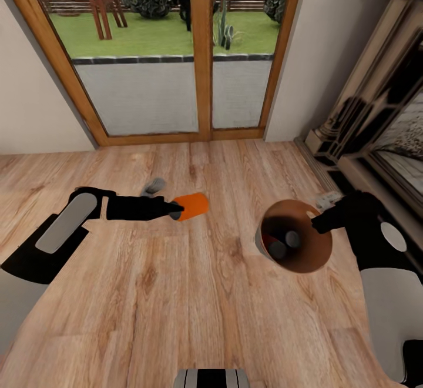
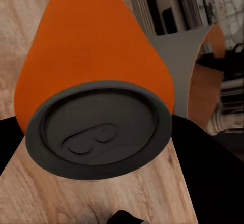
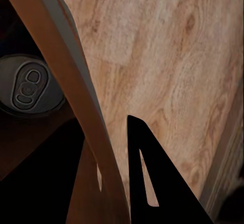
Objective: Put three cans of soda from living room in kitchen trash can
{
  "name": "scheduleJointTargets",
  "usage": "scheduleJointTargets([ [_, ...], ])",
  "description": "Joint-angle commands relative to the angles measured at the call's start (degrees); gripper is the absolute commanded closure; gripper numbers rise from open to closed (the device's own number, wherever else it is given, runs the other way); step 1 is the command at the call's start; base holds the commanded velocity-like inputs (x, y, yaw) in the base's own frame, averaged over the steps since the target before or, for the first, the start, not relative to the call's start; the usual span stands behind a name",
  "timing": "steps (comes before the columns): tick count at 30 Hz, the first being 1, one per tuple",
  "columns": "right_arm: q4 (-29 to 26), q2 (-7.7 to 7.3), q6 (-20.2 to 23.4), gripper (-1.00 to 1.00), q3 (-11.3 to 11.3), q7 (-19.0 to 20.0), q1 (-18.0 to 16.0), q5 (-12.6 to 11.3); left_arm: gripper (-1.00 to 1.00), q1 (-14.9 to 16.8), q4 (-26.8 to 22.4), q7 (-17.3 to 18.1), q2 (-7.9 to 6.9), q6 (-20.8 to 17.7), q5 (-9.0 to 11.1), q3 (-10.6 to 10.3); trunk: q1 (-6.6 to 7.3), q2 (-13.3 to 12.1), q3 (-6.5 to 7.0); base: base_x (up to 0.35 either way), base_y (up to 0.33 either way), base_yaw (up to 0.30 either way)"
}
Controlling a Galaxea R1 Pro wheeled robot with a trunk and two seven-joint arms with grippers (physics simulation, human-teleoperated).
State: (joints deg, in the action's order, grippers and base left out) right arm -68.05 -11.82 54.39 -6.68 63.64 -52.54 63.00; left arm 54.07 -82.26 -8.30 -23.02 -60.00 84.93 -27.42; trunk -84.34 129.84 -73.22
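An orange can of soda (image 1: 194,206) lies sideways above the wood floor, with my left gripper (image 1: 175,211) shut on its dark top end. In the left wrist view the can (image 2: 96,51) is close up, its grey lid facing the camera between the dark fingers (image 2: 208,173). The tash can (image 1: 320,256), grey outside and brown inside, hangs tilted to the right. My right gripper (image 1: 317,223) is shut on its rim. Two grey can tops (image 1: 285,242) show inside it. In the right wrist view the rim (image 3: 66,81) runs between the fingers (image 3: 152,183), with one can top (image 3: 28,86) inside.
Wood-framed glass doors (image 1: 200,53) stand straight ahead, with a lawn beyond. A dark fireplace surround (image 1: 376,123) fills the right side. Warm plank floor (image 1: 176,305) spreads below both arms. A small grey shape (image 1: 154,186) behind the left gripper is part of it.
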Motion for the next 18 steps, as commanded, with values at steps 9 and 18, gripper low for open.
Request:
scheduleJointTargets([
  [9,0.02,-1.59,5.61,1.00,0.24,0.26,-0.02,-14.98,1.00,0.15,-0.02,6.22,-0.85,0.00,0.08,0.47,1.76,-3.21,1.44,0.000,0.000,0.000],
  [18,0.02,-1.59,5.61,1.00,0.26,0.26,-0.02,-15.01,1.00,0.16,-0.30,6.51,-0.88,0.00,0.21,0.60,3.74,-6.82,3.06,0.000,0.000,0.000],
])
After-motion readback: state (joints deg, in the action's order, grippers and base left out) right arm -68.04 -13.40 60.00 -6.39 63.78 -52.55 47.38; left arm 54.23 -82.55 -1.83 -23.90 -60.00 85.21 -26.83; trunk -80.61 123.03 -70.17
